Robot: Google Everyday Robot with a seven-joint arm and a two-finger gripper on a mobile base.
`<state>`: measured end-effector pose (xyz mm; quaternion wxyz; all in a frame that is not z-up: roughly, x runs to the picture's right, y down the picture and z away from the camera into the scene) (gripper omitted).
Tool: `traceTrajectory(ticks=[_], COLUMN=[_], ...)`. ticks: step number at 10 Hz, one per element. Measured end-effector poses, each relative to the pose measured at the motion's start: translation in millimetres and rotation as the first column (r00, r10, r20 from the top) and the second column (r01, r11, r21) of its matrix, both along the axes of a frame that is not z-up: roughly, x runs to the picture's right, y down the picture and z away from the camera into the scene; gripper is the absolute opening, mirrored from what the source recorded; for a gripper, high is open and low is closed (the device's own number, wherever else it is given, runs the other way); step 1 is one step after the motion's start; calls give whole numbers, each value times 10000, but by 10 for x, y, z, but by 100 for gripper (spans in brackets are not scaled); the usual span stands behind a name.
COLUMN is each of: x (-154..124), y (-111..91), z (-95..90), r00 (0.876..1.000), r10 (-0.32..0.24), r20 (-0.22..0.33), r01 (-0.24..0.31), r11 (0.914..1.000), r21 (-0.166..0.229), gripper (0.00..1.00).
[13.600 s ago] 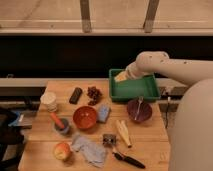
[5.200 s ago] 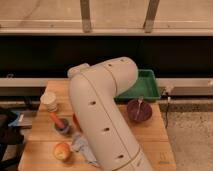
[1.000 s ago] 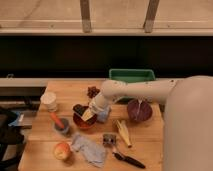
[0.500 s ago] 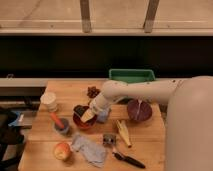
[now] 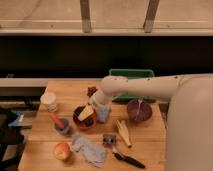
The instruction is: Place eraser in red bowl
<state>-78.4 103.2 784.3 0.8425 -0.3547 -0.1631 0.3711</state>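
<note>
The red bowl (image 5: 83, 119) sits left of centre on the wooden table (image 5: 150, 142). My gripper (image 5: 86, 113), pale yellow at its tip, reaches in from the right and hangs above the bowl. A small dark block, the eraser (image 5: 79, 109), shows in the bowl's upper left, right at the gripper's tip. The eraser rests in the bowl and is no longer gripped. The white arm (image 5: 145, 89) crosses the table's back right.
Near the bowl are a light-blue pad (image 5: 103, 113), a maroon bowl with a utensil (image 5: 139, 110), a green tray (image 5: 131, 75), a white cup (image 5: 49, 100) and a small grey bowl (image 5: 61, 125). In front lie an apple (image 5: 62, 150), a grey cloth (image 5: 89, 149) and a black brush (image 5: 129, 160).
Long ago the eraser lay on the table at the back left. Over the last second the gripper stays at the red bowl with the eraser, barely shifting.
</note>
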Motion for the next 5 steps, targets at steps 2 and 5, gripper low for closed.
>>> traceTrajectory(ticks=[2, 5], x=[154, 228], y=[-304, -603], z=[40, -155], r00=[9969, 9594], r10=[473, 2360], r20=[-636, -1543], r01=[-412, -1825], r11=[9947, 9368], r21=[944, 2985], gripper=[80, 80])
